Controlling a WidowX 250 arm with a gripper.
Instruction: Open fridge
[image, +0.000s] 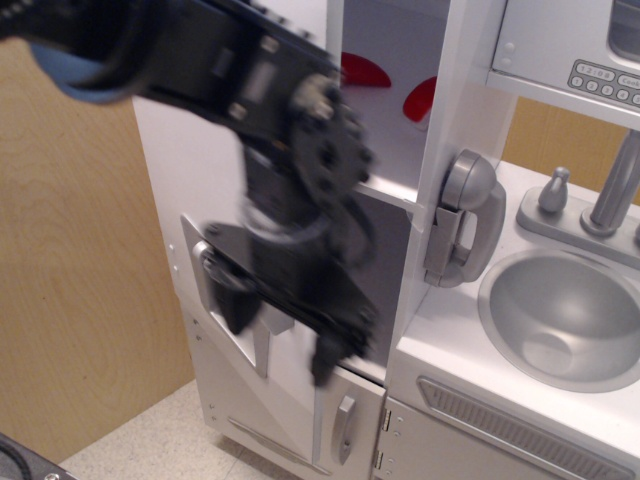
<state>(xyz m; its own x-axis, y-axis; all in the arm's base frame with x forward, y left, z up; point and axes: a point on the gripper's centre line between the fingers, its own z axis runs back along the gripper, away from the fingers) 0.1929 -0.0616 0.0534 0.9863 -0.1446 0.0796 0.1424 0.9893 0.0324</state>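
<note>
The fridge (190, 170) is the tall white cabinet on the left. Its large door stands partly open, and its free edge (333, 30) leaves a gap to the inside. A white shelf (385, 170) inside holds two red items (365, 70). The silver dispenser panel (205, 255) is mostly hidden behind my arm. My black gripper (280, 335) is motion-blurred in front of the door's lower half. Its fingers (325, 360) are spread apart. A pale strip of the door handle (262, 345) shows between them; I cannot tell if they touch it.
A smaller white door with a short silver handle (345, 425) is below the fridge. A grey toy phone (462, 215) hangs on the cabinet side. A sink (565, 315), a faucet (615, 185) and a microwave (575, 50) are to the right. A wooden wall (70, 250) stands to the left.
</note>
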